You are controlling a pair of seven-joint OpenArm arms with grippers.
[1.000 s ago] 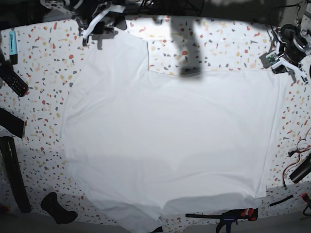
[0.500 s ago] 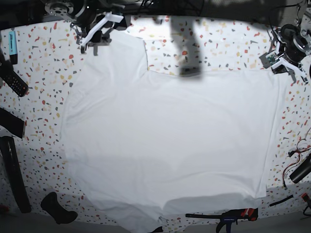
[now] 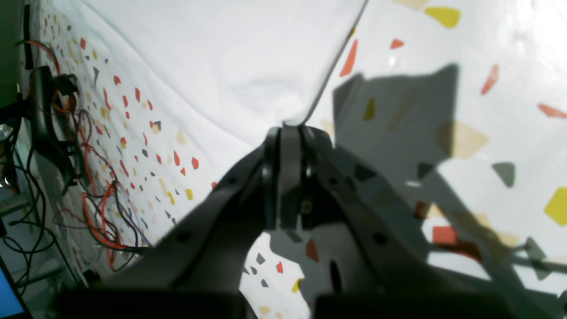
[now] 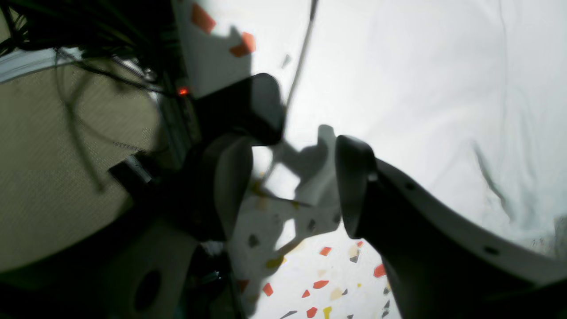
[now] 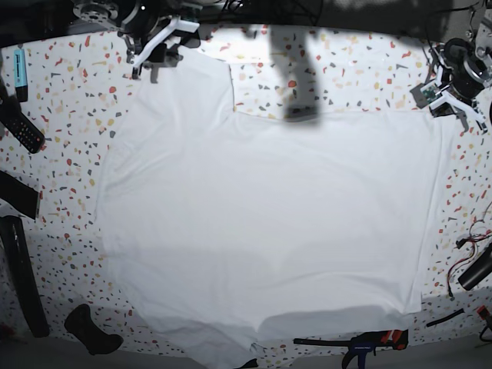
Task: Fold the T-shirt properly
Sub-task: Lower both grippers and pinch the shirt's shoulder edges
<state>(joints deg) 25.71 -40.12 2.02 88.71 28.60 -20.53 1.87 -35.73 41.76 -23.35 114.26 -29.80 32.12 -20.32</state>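
The white T-shirt (image 5: 261, 223) lies spread flat over most of the speckled table (image 5: 69, 115). At its far right corner my left gripper (image 5: 450, 108) is shut. In the left wrist view the fingertips (image 3: 290, 133) meet on a pinched tip of the T-shirt (image 3: 221, 57). My right gripper (image 5: 157, 48) hovers at the far left corner of the cloth. It stands open in the right wrist view (image 4: 288, 181), with the T-shirt (image 4: 421, 88) edge and bare table showing between its fingers.
Black remotes (image 5: 23, 131) and a blue-labelled stick (image 5: 20, 69) lie along the left edge. A black bar (image 5: 19, 284) is at the front left, and a clamp (image 5: 361, 342) at the front edge. Loose wires (image 5: 469, 254) trail on the right side.
My right gripper has come down slightly at the shirt's far left corner. The left gripper and the cloth have stayed put.
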